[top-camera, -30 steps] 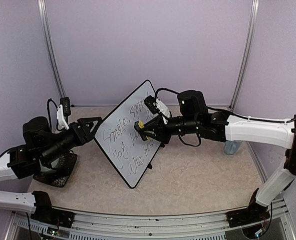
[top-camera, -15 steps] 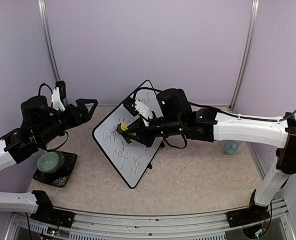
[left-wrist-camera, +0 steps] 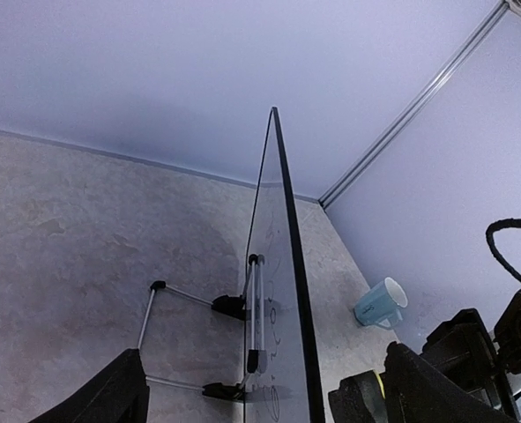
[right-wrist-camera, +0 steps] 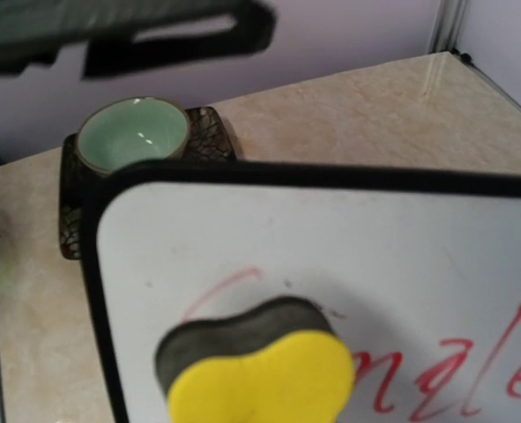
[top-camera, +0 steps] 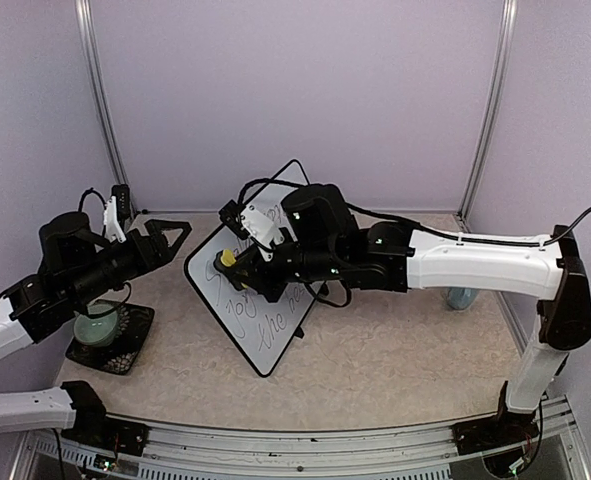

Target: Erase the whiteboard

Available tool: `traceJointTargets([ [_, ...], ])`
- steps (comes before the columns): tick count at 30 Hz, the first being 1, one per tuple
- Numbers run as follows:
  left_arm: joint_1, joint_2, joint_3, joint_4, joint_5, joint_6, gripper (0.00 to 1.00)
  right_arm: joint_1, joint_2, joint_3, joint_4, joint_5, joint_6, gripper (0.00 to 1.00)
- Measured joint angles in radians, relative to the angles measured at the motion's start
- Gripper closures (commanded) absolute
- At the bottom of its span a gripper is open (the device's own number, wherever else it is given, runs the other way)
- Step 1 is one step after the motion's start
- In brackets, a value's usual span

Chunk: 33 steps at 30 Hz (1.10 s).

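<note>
The whiteboard [top-camera: 275, 330] stands tilted on its wire stand in the middle of the table. Handwriting still shows on its lower lines [top-camera: 260, 305]. My right gripper [top-camera: 240, 265] is shut on the yellow sponge eraser [top-camera: 227, 258] and holds its dark pad just off the board's upper left corner. In the right wrist view the eraser [right-wrist-camera: 260, 374] covers red letters on the whiteboard [right-wrist-camera: 269, 229], and my fingers are hidden behind it. My left gripper [top-camera: 165, 235] is open, just left of the board and apart from it. The left wrist view shows the whiteboard [left-wrist-camera: 282, 282] edge-on between my open fingers [left-wrist-camera: 101, 401].
A green cup [top-camera: 97, 322] sits on a black coaster [top-camera: 125, 345] at the left, also in the right wrist view [right-wrist-camera: 135, 132]. A light blue mug [top-camera: 461, 297] lies at the right, also in the left wrist view [left-wrist-camera: 379, 304]. The stand's legs [left-wrist-camera: 154, 291] reach behind the board.
My right gripper has swept the eraser leftward along the board's top line. My left gripper has drawn back from the board's left edge and stays open.
</note>
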Motion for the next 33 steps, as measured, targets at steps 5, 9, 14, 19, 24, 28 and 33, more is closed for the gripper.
traceJointTargets([
  [5,-0.030,-0.055,-0.048,-0.001,-0.011,-0.077,0.12,0.028,0.033,0.032,-0.010,0.064,-0.002,0.89],
  [9,-0.117,-0.065,-0.048,-0.002,-0.063,-0.111,0.13,0.058,0.072,0.080,-0.019,0.144,-0.005,0.89],
  [14,-0.211,-0.050,-0.043,-0.040,-0.151,-0.142,0.15,0.089,0.096,0.110,-0.040,0.222,-0.004,0.89],
  [19,-0.242,-0.040,-0.043,-0.064,-0.211,-0.166,0.16,0.101,0.116,0.131,-0.051,0.275,0.002,0.90],
  [24,-0.245,-0.056,-0.054,-0.060,-0.229,-0.184,0.20,0.101,0.133,0.131,-0.061,0.325,0.006,0.90],
  [28,-0.246,-0.066,-0.073,-0.060,-0.232,-0.191,0.26,0.102,0.143,0.131,-0.062,0.349,0.011,0.90],
  [33,-0.246,-0.063,-0.078,-0.059,-0.232,-0.194,0.32,0.105,0.145,0.129,-0.062,0.363,0.023,0.95],
])
